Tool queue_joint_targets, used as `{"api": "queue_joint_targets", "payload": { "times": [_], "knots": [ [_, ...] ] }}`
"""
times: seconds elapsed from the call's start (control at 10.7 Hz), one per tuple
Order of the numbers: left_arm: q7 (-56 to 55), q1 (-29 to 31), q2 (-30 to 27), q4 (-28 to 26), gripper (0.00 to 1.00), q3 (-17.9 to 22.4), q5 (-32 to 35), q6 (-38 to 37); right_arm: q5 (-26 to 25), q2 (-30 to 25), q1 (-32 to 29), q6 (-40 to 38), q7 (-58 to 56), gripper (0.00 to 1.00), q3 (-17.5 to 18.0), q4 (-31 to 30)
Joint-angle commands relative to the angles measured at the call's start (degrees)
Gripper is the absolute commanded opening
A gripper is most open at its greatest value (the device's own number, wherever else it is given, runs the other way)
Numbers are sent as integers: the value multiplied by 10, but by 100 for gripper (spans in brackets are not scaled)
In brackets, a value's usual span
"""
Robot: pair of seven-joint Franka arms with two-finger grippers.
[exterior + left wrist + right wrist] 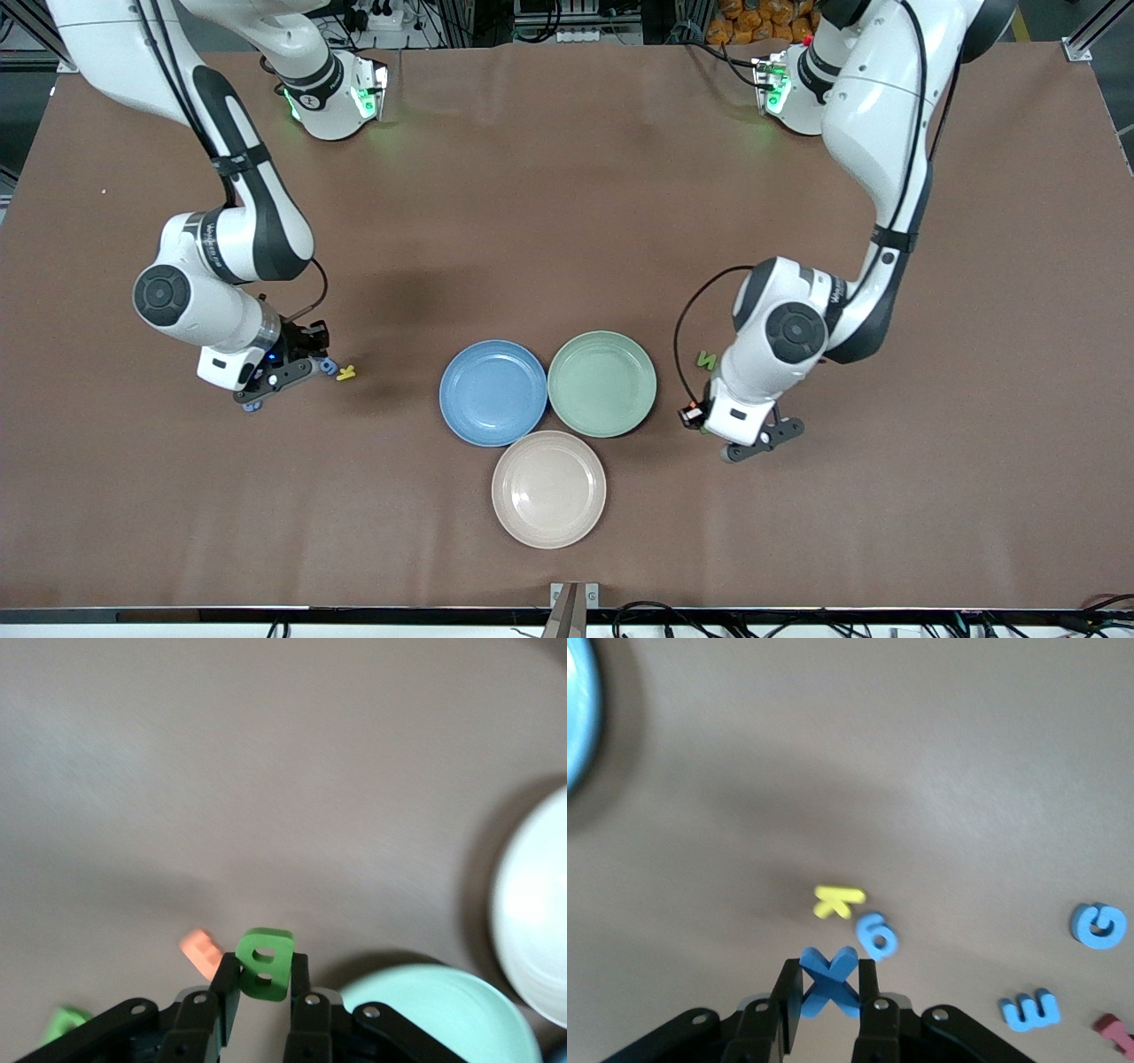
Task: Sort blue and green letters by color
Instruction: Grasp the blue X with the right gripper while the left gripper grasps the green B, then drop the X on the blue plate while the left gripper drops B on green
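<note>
My left gripper (264, 971) is shut on a green letter B (264, 962), held upright between its fingers over the table beside the green plate (443, 1019), toward the left arm's end (760, 439). A green N (706, 360) lies on the table close by. My right gripper (830, 981) is shut on a blue X (830, 978) well above the table at the right arm's end (279, 379). Around it lie a small blue g (877, 935), a blue G (1099, 926) and a blue E (1029, 1010).
Three plates stand together mid-table: blue (493, 392), green (602, 384) and, nearest the front camera, beige (549, 489). A yellow letter (837, 900) and a red one (1116, 1032) lie among the blue letters. An orange letter (202, 952) lies under the left gripper.
</note>
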Motion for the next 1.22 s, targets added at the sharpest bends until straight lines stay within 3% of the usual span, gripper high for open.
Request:
{"api": "queue_joint_targets", "payload": {
  "times": [0.0, 0.47, 0.56, 0.65, 0.94, 1.12],
  "knots": [
    [-80, -60, -18, -12, 0, 9, -16, -5, 8, 3, 55, -15, 101, 0, -1, 38],
    [-119, -119, 4, -13, 0, 16, -10, -5, 3, 69, 154, -17, 256, 0, -1, 133],
    [-102, -118, 1, -14, 88, 17, 2, -5, 1, 92, 175, -17, 282, 0, -1, 162],
    [-65, -118, -2, -20, 100, 15, 59, -10, 0, 116, 194, -17, 305, 0, -1, 196],
    [-26, -101, -19, -25, 100, 14, 70, -69, -1, 179, 227, -10, 343, 0, -2, 250],
    [36, -68, -58, -65, 100, 12, 72, -90, 2, 203, 232, -8, 351, 0, -1, 274]
  ]
}}
